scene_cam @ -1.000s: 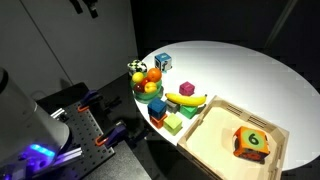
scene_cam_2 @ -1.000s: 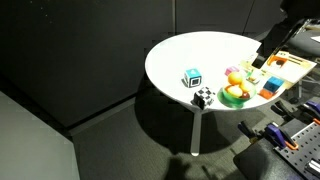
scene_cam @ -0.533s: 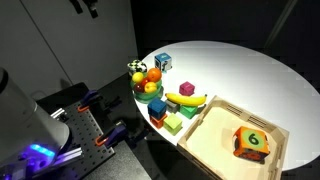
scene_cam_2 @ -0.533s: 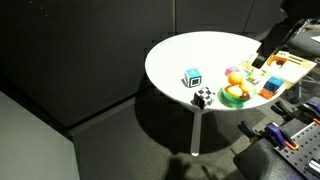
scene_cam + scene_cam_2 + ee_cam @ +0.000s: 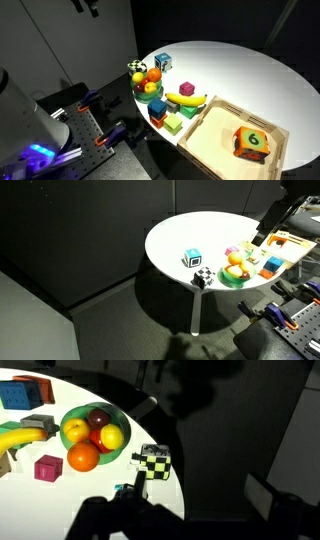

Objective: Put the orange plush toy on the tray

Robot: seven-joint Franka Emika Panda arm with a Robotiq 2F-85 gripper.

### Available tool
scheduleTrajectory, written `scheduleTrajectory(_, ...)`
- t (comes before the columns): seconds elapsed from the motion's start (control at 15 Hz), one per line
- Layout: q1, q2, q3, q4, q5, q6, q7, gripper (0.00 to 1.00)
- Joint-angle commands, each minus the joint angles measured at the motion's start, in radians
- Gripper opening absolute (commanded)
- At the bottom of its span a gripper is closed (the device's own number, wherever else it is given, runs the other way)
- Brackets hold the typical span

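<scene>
The orange plush toy is a small plain orange ball resting against the rim of the green fruit bowl; I cannot tell if it is inside or just beside it. It also shows in an exterior view. The light wood tray lies at the table's near right and holds an orange-red cube marked "6". My gripper hangs high off the table's edge, far from the toy, its dark fingers wide apart and empty. It shows at the top of an exterior view.
The bowl holds a yellow-green apple, a red fruit and a lemon. A checkered cube stands near the table edge. A pink cube, banana, blue cube and coloured blocks lie between bowl and tray.
</scene>
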Motion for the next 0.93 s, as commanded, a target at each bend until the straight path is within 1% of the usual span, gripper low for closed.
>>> scheduleTrajectory(0.0,-0.008,0.041,-0.042,0.057,0.012,0.001,-0.023,1.00)
scheduleTrajectory(0.27,-0.028,0.107,-0.070,0.131,0.003,-0.016,-0.026,1.00)
scheduleTrajectory(0.6,-0.080,0.232,-0.058,0.218,-0.048,-0.053,-0.002,1.00)
scheduleTrajectory(0.87,-0.109,0.306,-0.069,0.257,-0.109,-0.070,-0.022,1.00)
